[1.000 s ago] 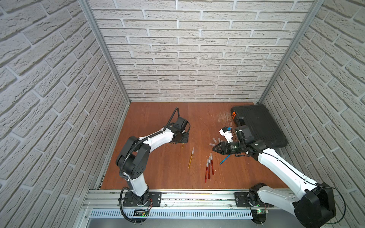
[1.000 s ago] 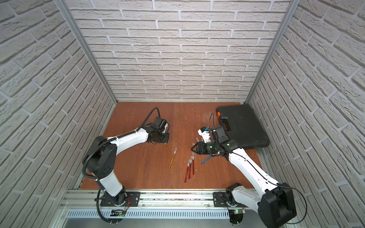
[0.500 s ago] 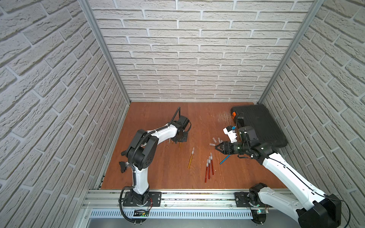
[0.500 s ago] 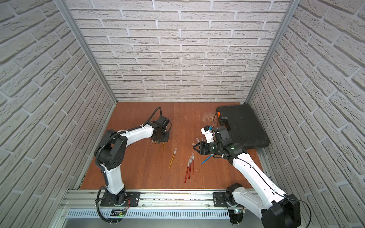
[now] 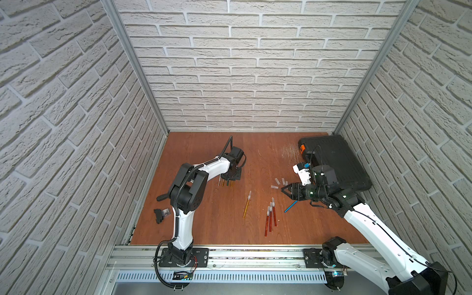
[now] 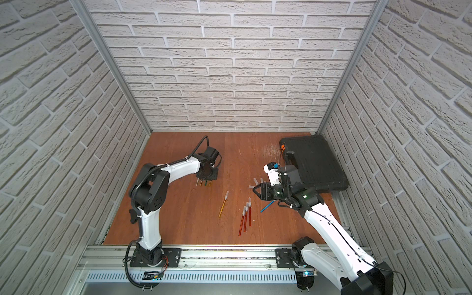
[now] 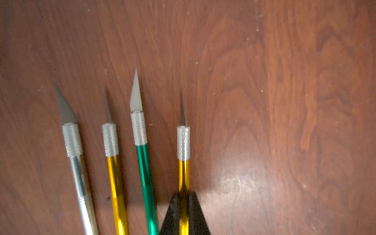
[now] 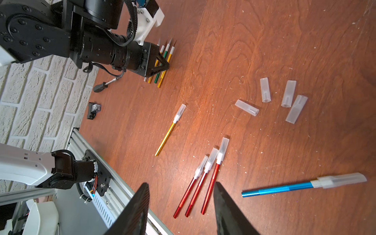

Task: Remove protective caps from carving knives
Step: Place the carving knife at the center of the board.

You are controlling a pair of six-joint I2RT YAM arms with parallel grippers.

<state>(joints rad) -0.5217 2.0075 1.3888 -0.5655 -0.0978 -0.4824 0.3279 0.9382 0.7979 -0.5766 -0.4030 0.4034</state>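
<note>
Reddish-brown and wood-grained underneath, carrying four bared carving knives (image 7: pixel 144 168) side by side, nearly parallel, fanning slightly: silver, gold, green, gold. Pointing their small grey blades toward the back wall, running long axes roughly front to back, poking tail ends out from beneath the left gripper (image 7: pixel 184 194) in both top views. Showing a knurled silver collar behind each blade and a slim glossy handle. Clamping the outer gold knife (image 7: pixel 183 173) low on its handle between the black fingertips (image 7: pixel 173 215), squeezed tight on it.

Carrying also, nearer the front rail and well apart from those four, a capped gold knife (image 5: pixel 247 204) and three capped red knives (image 5: pixel 270 219), close together and almost parallel. Aiming every capped end toward the back wall, leaning only slightly off that line. Laying a capped blue knife (image 8: pixel 284 188) slantwise just beside the reds, tucking its capped end under the right gripper (image 8: pixel 181 184) in both top views.

Bearing four protective caps (image 8: pixel 265 89) loose near that gripper: short translucent whitish sleeves, round-mouthed at one end, flattened at the other, strewn at differing angles, two just beside each other.

Hanging above the wood with right jaws spread apart, grasping nothing.

Showing a black case (image 5: pixel 339 163) shut in the back right corner, hiding any contents. Showing a black-handled screwdriver (image 8: pixel 100 87) and a small black part (image 8: pixel 93 109) by the left wall.
</note>
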